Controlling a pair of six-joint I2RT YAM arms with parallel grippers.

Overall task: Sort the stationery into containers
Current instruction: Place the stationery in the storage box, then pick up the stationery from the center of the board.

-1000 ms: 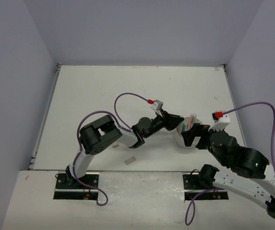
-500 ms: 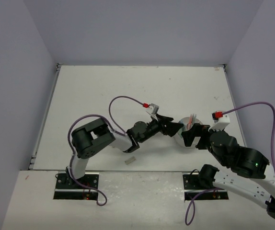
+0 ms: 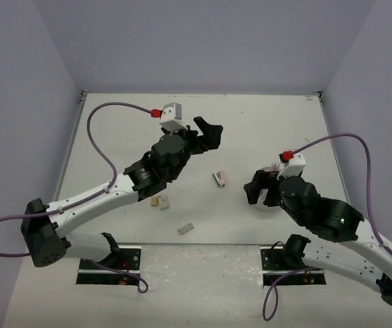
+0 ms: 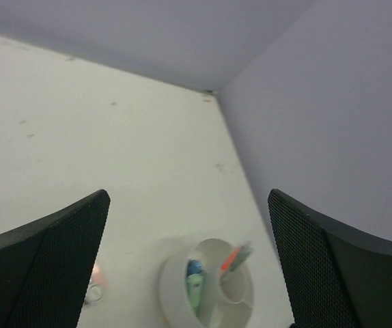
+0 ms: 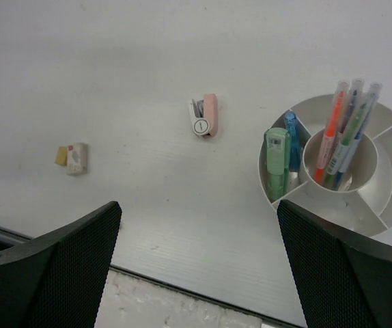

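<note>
On the desk [image 3: 264, 123], the organizer [image 5: 387, 188] holds pens [image 5: 339, 137], a green piece [image 5: 276, 160] and a blue piece [image 5: 291, 137]. The left tool [image 3: 208, 133] and right tool [image 3: 257, 190] gape, empty. A pink piece [image 5: 205, 116] and blocks [image 3: 160, 201] lie loose; sorting looks unfinished.

Table [image 5: 148, 61]: white, matt, lightly scuffed; fine ribbing along near edge. Organizer [image 5: 387, 198]: smooth white plastic, slight sheen. Pens [image 5: 343, 130]: translucent plastic barrels. Green piece [image 5: 276, 160]: pastel plastic, matt. Right gripper [image 5: 197, 208] fingers [image 5: 52, 273]: black, mesh-textured, matt.
</note>
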